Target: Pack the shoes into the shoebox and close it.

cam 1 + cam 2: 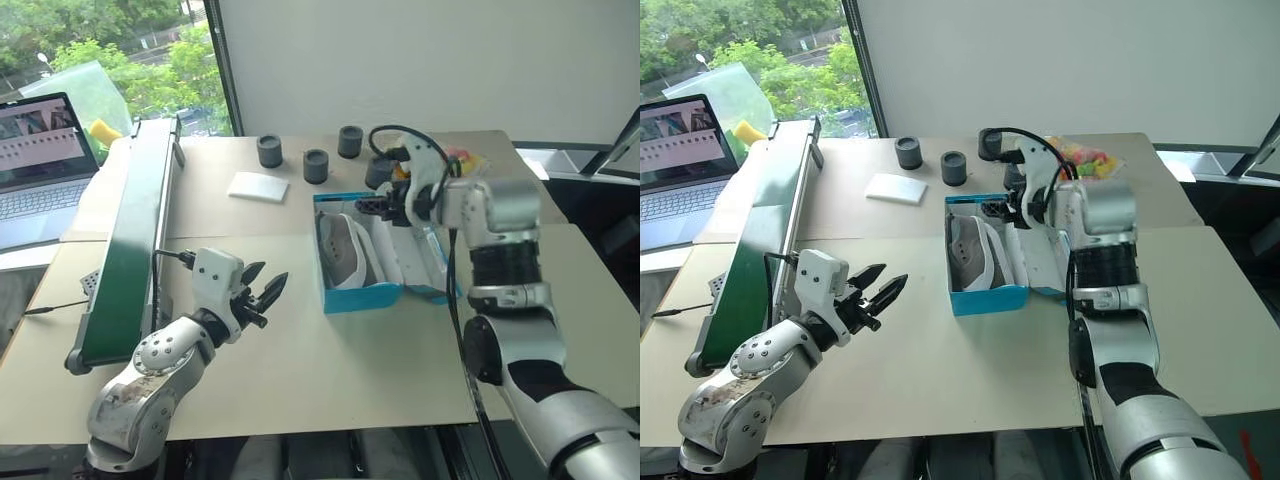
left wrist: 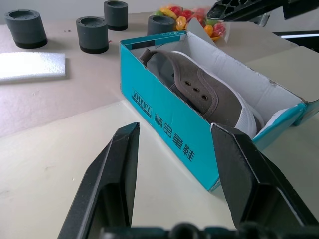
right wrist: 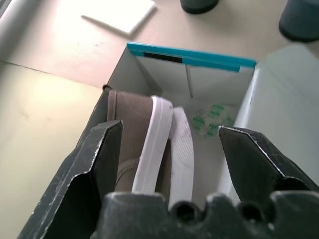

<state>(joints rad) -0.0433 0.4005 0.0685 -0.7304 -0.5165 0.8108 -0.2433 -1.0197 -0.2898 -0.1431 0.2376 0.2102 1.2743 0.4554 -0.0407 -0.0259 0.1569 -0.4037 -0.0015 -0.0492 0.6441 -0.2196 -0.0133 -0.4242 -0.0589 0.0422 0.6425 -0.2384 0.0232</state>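
Note:
The blue shoebox [image 1: 362, 297] stands open in the middle of the table, its white lid flap [image 1: 1045, 262] up along the right side. Inside, a grey shoe [image 1: 340, 248] with a white sole lies on its side against the left wall. A second white sole [image 3: 183, 144] presses against it. My right gripper [image 1: 385, 206] hovers open over the box's far end, pointing down into it, with nothing between its fingers [image 3: 97, 164]. My left gripper [image 1: 262, 290] stands open and empty left of the box, aimed at its lettered side [image 2: 169, 124].
Several dark grey cups [image 1: 316, 165] and a flat white pad [image 1: 257, 185] lie behind the box. A bag of colourful sweets [image 1: 1085, 155] sits at the back right. A long green board [image 1: 130, 235] runs along the left, with a laptop [image 1: 40, 160] beyond it.

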